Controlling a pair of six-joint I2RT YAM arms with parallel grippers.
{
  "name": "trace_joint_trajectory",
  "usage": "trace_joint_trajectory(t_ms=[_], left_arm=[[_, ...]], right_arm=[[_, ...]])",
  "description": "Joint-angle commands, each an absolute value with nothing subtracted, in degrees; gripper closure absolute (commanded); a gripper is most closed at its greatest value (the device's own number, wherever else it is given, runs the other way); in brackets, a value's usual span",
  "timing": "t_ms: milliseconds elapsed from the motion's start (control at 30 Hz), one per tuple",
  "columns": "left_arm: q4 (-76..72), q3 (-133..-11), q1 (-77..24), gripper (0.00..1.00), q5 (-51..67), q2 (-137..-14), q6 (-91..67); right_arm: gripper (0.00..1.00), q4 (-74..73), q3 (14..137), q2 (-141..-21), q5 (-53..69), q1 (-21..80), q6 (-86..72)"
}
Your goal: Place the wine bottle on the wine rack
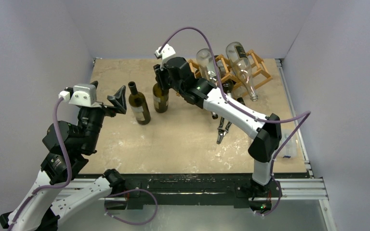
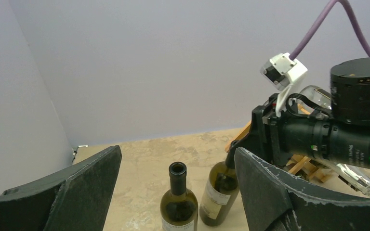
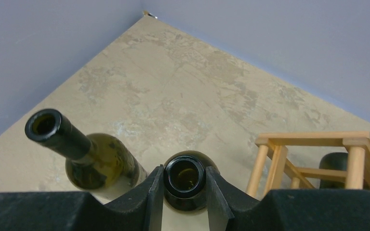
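Two green wine bottles stand upright mid-table. My right gripper (image 1: 162, 73) is shut on the neck of the right bottle (image 1: 160, 99), its fingers pressing both sides of the bottle mouth (image 3: 185, 174) in the right wrist view. The left bottle (image 1: 139, 105) stands free beside it (image 3: 94, 156). The light wooden wine rack (image 1: 258, 63) stands at the back right (image 3: 313, 140) with two clear bottles (image 1: 242, 62) lying on it. My left gripper (image 1: 119, 99) hangs open and empty in the air, left of the free bottle (image 2: 178, 204).
A dark bottle (image 3: 335, 166) lies low in the rack. A black tool (image 1: 222, 129) lies on the table under my right arm. A clear plastic box (image 1: 289, 150) sits at the right edge. Walls close the table on three sides.
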State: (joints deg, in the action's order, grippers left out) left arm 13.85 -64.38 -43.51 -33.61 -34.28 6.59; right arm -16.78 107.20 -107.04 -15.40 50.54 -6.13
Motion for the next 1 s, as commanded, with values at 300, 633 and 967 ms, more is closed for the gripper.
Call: trace_joint_trajectory(t_ms=[300,633,967], left_arm=[[13.25,-65.34,-43.1,0.14,-32.47,-34.89,5.03],[14.14,-65.72,-43.08,0.14,-31.51,-35.24,3.52],[15.0,-66.19,-43.11,0.15,-31.2,-35.35,2.06]], right_arm=[[1.0,-12.96,82.93,-87.6,-13.57,51.86,-2.73],[1.0,-13.69,66.31,-75.96,-14.21,55.18,-4.57],[1.0,-13.5,55.77,-69.4,-13.26,55.7,-7.14]])
